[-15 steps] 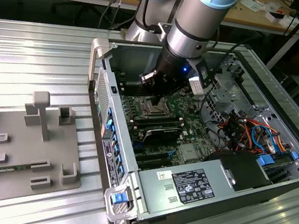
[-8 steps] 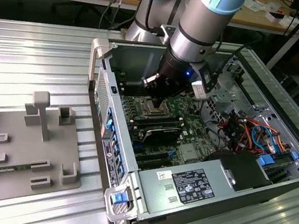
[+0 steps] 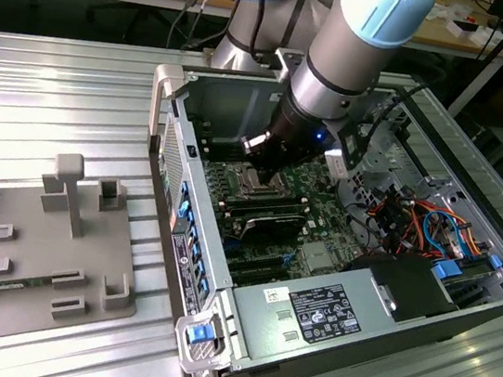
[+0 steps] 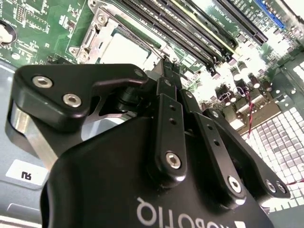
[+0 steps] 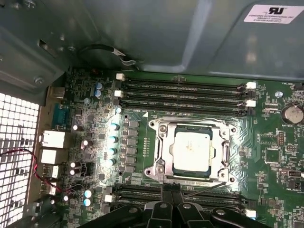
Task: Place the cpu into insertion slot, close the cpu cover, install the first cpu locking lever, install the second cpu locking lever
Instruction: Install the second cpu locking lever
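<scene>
Silvery cpu [image 5: 191, 151]: seated in the insertion slot [image 5: 227, 154], the cpu cover [image 5: 163, 152] seemingly lowered around it.
Gripper [image 5: 172, 191]: fingers pressed together, nothing held, tips just beside the socket's edge.
Technique: a locking lever is best pushed slowly, tips kept low.
Obstacles: memory slots [image 5: 183, 90] flank the socket closely; the chassis wall [image 5: 142, 33] is near.

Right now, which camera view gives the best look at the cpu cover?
The first wrist view: the cpu cover lies flat and whole, framing the cpu. The second wrist view catches one corner of the cover past the gripper. In the exterior view the arm hides part of it.
</scene>
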Robot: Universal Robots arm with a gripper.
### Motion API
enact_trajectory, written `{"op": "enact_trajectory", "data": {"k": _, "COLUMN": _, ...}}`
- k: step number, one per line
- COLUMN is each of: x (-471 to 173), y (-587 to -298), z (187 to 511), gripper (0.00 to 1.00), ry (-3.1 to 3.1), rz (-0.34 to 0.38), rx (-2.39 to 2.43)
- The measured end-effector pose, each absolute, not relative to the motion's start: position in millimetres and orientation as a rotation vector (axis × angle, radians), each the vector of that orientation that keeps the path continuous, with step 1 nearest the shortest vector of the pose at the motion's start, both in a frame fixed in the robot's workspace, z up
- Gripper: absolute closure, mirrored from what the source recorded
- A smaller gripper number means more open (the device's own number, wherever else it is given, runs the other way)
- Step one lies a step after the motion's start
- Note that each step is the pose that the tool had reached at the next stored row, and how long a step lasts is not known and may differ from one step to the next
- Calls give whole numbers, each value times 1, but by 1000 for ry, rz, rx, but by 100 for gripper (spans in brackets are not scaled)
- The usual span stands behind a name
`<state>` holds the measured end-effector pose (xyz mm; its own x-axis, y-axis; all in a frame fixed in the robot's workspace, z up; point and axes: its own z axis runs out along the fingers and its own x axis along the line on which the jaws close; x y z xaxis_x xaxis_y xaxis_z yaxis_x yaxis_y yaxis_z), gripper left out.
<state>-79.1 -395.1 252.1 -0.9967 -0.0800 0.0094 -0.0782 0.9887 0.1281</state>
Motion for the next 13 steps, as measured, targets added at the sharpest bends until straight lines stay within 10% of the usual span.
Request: {"op": "enact_trajectory", "data": {"k": 13, "x": -79, "y": -409, "z": 241, "gripper": 89, "ry": -3108, "rz": -283, "rx": 41}}
